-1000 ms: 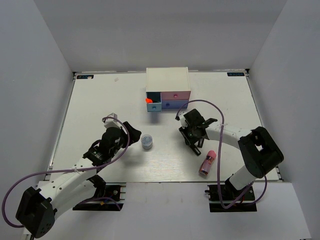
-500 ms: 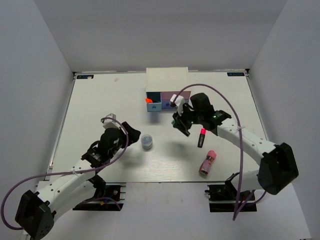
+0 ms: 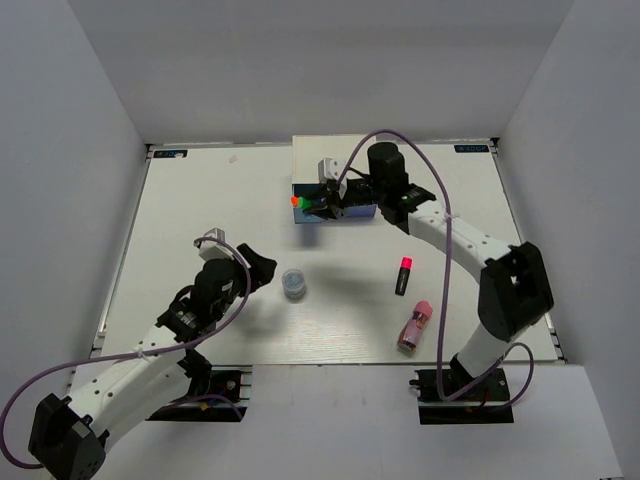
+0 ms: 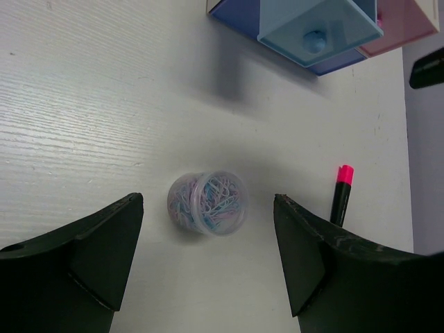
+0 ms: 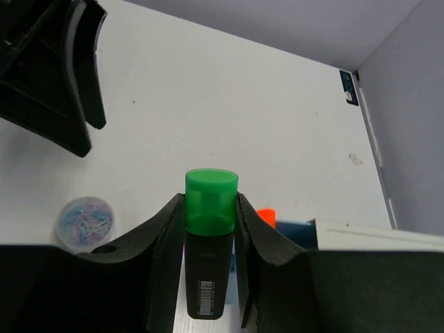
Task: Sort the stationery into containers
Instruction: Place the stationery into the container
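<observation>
Right gripper (image 5: 211, 207) clamped on the green highlighter (image 5: 210, 236), at the open light blue drawer (image 4: 316, 28).
It should lower the pen beside the orange highlighter (image 5: 266, 218) just ahead before the jaws part.

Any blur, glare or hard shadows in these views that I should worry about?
Top view: even light, sharp, only soft shadows on the table. Left wrist view: the pot is crisp; a soft shadow smudges the table near the blue drawer. Right wrist view: the green highlighter is sharp, no glare; the pot behind it looks softer.
</observation>
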You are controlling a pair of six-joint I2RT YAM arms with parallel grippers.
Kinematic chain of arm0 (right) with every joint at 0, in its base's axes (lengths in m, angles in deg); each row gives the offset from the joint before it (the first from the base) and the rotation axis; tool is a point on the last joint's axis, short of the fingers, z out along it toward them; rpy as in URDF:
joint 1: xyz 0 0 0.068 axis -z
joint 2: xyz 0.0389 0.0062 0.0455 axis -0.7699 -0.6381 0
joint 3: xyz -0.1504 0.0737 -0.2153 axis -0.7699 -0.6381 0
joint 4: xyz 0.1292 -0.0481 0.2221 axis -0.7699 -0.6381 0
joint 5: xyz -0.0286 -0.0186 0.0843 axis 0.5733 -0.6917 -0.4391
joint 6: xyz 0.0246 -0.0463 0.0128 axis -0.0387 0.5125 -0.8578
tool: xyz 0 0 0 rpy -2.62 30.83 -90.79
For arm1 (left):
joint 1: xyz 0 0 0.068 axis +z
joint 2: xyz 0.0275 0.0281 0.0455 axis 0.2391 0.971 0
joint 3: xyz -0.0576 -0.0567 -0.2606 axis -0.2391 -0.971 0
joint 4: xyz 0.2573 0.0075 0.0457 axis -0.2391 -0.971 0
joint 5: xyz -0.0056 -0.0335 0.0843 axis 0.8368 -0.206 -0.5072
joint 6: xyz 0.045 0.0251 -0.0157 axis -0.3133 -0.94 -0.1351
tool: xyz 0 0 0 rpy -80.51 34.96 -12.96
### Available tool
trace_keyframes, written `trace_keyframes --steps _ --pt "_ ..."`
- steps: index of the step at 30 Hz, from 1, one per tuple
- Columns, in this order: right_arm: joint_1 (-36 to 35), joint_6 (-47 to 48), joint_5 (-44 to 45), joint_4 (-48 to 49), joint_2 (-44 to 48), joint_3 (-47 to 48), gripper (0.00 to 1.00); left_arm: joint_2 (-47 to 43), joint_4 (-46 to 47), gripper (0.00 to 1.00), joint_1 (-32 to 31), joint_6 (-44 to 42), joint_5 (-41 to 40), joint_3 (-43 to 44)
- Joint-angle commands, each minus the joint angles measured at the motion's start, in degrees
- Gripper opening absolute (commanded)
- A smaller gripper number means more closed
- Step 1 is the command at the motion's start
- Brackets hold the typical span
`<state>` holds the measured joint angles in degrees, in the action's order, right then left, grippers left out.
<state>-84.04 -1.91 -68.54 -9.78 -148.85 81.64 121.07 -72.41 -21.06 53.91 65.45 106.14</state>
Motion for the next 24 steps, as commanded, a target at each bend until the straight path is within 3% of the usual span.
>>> trace_keyframes --steps 1,7,18,24 --pt "0.73 1.20 -6.76 8.72 -3.61 6.87 0.00 -1.20 -1.33 0.86 -0.17 0.29 -1.17 -0.62" --pt "1.52 2.34 -10.19 6.44 -10.31 17.07 0.00 -2.26 -1.86 0.86 -0.17 0.82 -2.22 -1.15" --pt "2.67 2.43 -13.36 8.81 -19.09 19.98 0.00 0.03 -0.81 0.86 -0.17 0.82 -2.22 -0.62" --pt "3.89 5.68 -13.62 4.78 -21.73 22.71 0.00 0.03 -0.81 0.86 -0.17 0.82 -2.22 -0.62"
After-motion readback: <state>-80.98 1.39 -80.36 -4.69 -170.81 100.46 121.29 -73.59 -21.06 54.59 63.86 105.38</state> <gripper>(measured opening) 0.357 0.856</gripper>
